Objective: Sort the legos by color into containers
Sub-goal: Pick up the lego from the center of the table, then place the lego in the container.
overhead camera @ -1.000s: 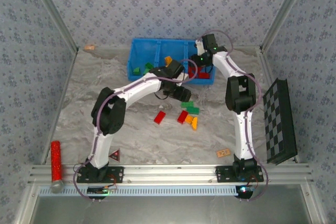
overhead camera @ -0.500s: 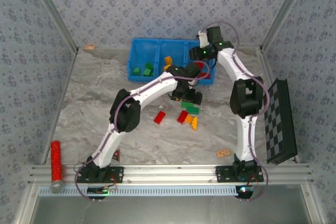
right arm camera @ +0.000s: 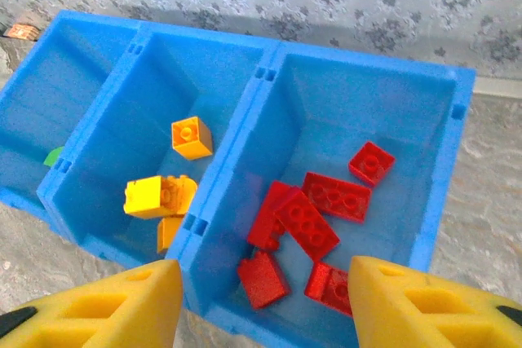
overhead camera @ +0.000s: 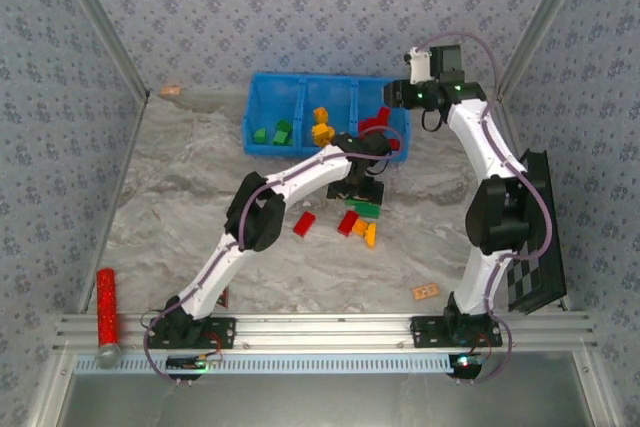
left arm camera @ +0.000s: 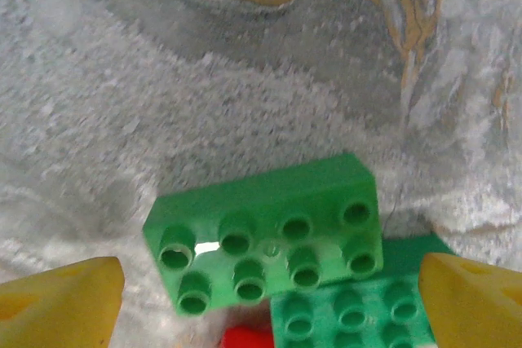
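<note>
My left gripper (overhead camera: 365,188) hangs open just above a cluster of legos on the table in front of the blue bin (overhead camera: 300,78). In the left wrist view a green brick (left arm camera: 269,238) lies studs-up between the yellow fingers (left arm camera: 57,303), overlapping a second green brick (left arm camera: 359,307) and a red one (left arm camera: 245,337). More red (overhead camera: 304,223) and orange (overhead camera: 366,234) bricks lie nearby. My right gripper (right arm camera: 261,307) is open and empty, near the bin's right end (overhead camera: 397,97). Red bricks (right arm camera: 306,222) fill the right compartment, yellow-orange ones (right arm camera: 163,195) the middle, green (right arm camera: 54,155) the left.
A red cylinder (overhead camera: 105,302) lies at the front left, a red-and-black triangle (overhead camera: 218,295) beside the left base. A tan tile (overhead camera: 426,291) lies front right. A checkered board (overhead camera: 535,232) leans at the right wall. Patterned walls enclose the table.
My left arm has reached further right and its jaws have spread wider over the green bricks. My right arm has pulled back from the red compartment, rightward and away from the bin.
</note>
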You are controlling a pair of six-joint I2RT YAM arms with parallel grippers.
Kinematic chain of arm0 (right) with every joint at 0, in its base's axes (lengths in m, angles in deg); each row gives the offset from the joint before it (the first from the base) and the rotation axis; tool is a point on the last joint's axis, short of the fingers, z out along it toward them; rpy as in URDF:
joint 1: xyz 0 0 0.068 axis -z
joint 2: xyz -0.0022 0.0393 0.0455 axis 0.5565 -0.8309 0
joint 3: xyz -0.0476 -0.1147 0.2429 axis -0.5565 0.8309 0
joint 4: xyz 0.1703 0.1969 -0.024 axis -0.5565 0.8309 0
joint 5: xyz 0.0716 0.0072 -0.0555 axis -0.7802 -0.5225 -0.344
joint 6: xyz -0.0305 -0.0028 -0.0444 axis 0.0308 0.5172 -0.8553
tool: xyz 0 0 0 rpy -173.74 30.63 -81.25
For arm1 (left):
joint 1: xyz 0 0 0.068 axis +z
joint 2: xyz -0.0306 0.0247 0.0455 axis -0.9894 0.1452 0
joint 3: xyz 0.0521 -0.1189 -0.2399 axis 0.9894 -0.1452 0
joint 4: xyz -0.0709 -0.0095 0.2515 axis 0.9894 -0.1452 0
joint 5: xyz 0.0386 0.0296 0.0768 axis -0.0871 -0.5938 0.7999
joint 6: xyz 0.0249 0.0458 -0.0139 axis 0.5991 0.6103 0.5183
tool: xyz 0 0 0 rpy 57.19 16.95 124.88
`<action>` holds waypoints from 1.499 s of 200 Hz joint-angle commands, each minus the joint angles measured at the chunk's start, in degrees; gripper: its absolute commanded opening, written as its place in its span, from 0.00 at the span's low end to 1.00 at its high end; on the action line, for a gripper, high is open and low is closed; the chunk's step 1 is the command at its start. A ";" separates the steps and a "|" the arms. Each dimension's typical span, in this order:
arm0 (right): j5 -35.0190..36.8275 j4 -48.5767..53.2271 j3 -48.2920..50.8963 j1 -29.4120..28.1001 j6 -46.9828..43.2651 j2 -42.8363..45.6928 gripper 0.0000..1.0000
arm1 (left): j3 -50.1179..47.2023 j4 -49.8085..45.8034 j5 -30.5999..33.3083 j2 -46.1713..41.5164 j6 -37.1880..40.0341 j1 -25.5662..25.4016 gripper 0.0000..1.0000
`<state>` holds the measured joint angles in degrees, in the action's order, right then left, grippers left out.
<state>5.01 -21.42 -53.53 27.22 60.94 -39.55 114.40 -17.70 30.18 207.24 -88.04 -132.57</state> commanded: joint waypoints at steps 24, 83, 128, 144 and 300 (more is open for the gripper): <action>-3.99 -2.03 1.87 3.23 2.17 3.49 0.58 | 5.66 -2.51 0.16 4.11 -4.28 0.24 0.88; -4.31 -1.94 2.60 5.04 2.91 4.26 0.59 | 4.77 -5.83 0.44 5.66 -6.04 1.02 0.70; -3.00 -1.81 4.29 4.97 2.90 6.60 0.60 | 0.49 -6.12 1.62 2.96 -5.18 1.74 0.60; -2.90 -2.30 6.76 4.75 3.69 8.69 0.60 | -0.48 -5.85 2.54 -0.03 -4.25 2.25 0.55; 5.67 8.18 29.97 -16.03 32.45 21.49 0.64 | 2.35 3.11 11.96 -18.30 9.46 21.17 0.51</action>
<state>7.83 -16.18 -24.15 15.09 83.91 -18.00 116.22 -18.15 38.53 190.28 -82.27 -114.65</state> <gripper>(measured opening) 0.635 0.614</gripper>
